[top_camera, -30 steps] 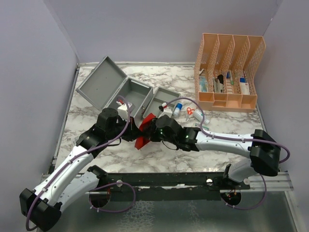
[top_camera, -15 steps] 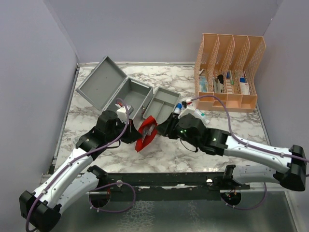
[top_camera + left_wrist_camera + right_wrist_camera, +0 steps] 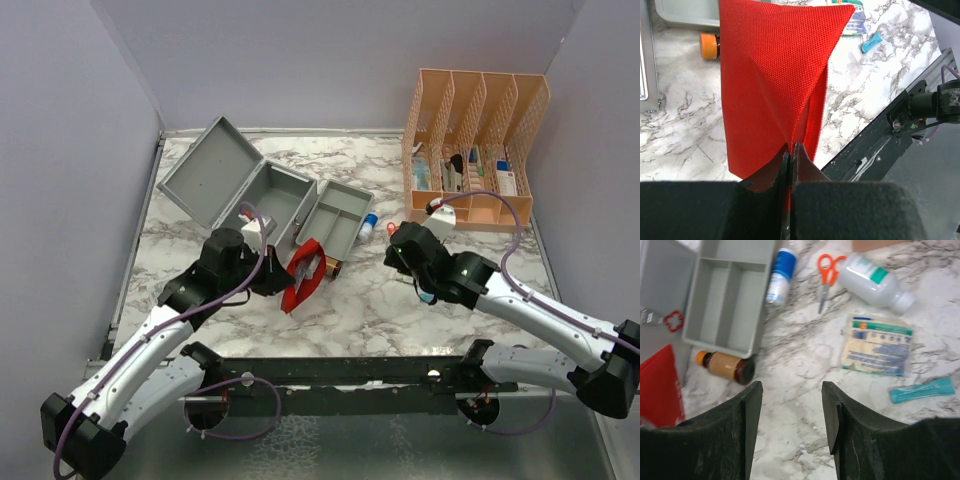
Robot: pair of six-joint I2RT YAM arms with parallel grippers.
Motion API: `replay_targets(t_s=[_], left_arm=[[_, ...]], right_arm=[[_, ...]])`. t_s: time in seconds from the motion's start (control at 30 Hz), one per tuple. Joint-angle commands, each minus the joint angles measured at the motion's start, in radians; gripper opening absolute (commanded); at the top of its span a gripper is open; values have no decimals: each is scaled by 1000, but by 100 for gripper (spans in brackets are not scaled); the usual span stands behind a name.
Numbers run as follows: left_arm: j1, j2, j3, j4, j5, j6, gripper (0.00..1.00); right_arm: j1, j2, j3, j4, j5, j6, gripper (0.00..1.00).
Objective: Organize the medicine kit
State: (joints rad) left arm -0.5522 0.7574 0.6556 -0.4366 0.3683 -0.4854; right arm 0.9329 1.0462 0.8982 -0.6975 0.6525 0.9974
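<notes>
The medicine kit stands open at the back left, lid up. Its grey divided tray lies out on the marble beside it and also shows in the right wrist view. My left gripper is shut on the edge of a red pouch, holding it up off the table in front of the kit. My right gripper hangs open over bare marble to the right of the tray, with nothing between its fingers.
An amber bottle lies against the tray's near edge. A blue-capped bottle, orange scissors, a white bottle, a flat packet and a teal stick lie scattered. A peach organizer stands back right.
The right gripper has let go of the red pouch, opened and pulled away to the right. The left gripper still holds the pouch in the same spot.
</notes>
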Motion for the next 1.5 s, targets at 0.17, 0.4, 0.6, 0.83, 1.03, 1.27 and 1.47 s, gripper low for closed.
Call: replay_targets(t_s=[0.17, 0.4, 0.6, 0.83, 1.03, 1.27, 1.47], left_arm=[[-3, 152, 16, 103, 151, -119, 0], [-3, 183, -18, 113, 194, -178, 0], [-4, 183, -48, 120, 157, -111, 0], [-3, 199, -19, 116, 134, -25, 0], [-4, 189, -42, 130, 114, -4, 0], [-4, 194, -48, 135, 108, 7, 0], [-3, 195, -49, 136, 102, 10, 0]], right_arm=[[-298, 100, -93, -10, -186, -84, 54], [-443, 125, -171, 70, -232, -142, 56], [-600, 214, -199, 234, -447, -315, 62], [-626, 343, -167, 246, -510, -328, 45], [-625, 375, -197, 191, -566, -281, 30], [-559, 282, -294, 217, -727, -130, 33], [-485, 205, -316, 255, -830, 7, 41]])
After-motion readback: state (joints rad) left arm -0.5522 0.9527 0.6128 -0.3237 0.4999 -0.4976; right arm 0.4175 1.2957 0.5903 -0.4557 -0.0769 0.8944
